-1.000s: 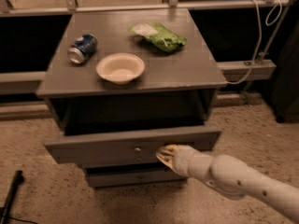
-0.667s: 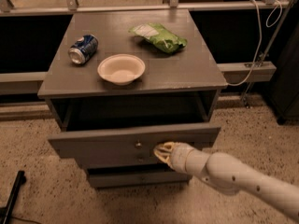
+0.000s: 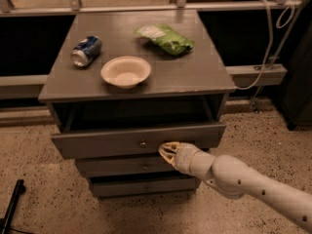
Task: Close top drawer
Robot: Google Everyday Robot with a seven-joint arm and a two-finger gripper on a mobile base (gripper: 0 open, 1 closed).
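A grey cabinet [image 3: 204, 79] stands in the middle of my view, carrying a soda can [image 3: 87, 50] at 10 o'clock, a white bowl [image 3: 126, 71] at centre and a green snack bag [image 3: 165, 38] at 1 o'clock. The top drawer [image 3: 97, 143] is partly pulled out below the cabinet top. Its face points toward me at 6 o'clock, and its long axis runs from 9 to 3 o'clock. My gripper [image 3: 167, 152] reaches in from 4 o'clock and touches the lower edge of the drawer face, just to the 3 o'clock side of the small knob [image 3: 143, 144]. It is closed. Since contact is low and off-centre, I judge a push toward 12 o'clock could skew and jam the drawer. The tip could also slip under the face onto the drawer below [image 3: 122, 167].
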